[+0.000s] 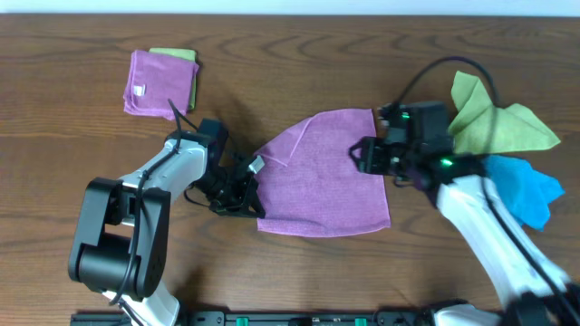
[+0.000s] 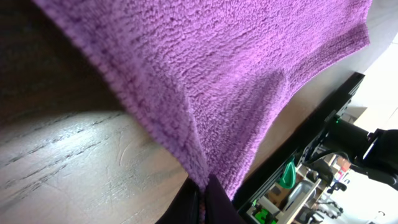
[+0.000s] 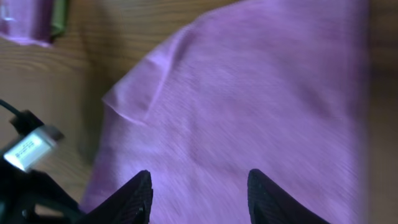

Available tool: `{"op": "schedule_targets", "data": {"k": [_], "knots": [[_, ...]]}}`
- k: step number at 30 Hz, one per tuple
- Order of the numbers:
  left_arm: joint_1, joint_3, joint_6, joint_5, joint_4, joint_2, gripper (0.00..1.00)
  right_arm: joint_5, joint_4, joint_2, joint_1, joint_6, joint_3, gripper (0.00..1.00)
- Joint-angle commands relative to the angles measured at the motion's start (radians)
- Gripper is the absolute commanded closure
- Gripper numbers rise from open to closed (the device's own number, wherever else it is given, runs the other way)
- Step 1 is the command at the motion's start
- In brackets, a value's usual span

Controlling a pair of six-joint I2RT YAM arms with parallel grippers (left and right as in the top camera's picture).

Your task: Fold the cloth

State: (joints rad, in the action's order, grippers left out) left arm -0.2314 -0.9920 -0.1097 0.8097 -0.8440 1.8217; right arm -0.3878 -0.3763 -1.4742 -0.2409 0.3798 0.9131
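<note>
Brown wooden tabletop (image 1: 72, 54) carries the cloth (image 1: 326, 177) at frame centre. Reaching low from the lower left, the left gripper (image 1: 249, 192) clenches the cloth's left edge; the right gripper (image 1: 362, 156), angled in from the right, hovers over it with jaws parted.

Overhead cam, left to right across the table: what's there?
Folded cloths → left gripper → purple cloth → green cloth. Right gripper and blue cloth overlap neighbours, so left out.
</note>
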Motion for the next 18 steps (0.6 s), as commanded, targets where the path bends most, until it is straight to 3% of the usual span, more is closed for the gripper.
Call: {"op": "schedule_targets", "data": {"k": [1, 9, 18], "knots": [[0.002, 0.003, -0.018, 0.002, 0.012, 0.003, 0.94, -0.136, 0.125, -0.122, -0.056, 0.101, 0.001, 0.51], [0.002, 0.003, -0.017, 0.056, 0.061, 0.003, 0.94, -0.167, 0.443, -0.349, -0.183, 0.264, 0.004, 0.53], [0.002, 0.003, -0.018, 0.056, 0.064, 0.003, 0.94, -0.079, 0.467, -0.378, -0.242, 0.294, 0.009, 0.54]]}}
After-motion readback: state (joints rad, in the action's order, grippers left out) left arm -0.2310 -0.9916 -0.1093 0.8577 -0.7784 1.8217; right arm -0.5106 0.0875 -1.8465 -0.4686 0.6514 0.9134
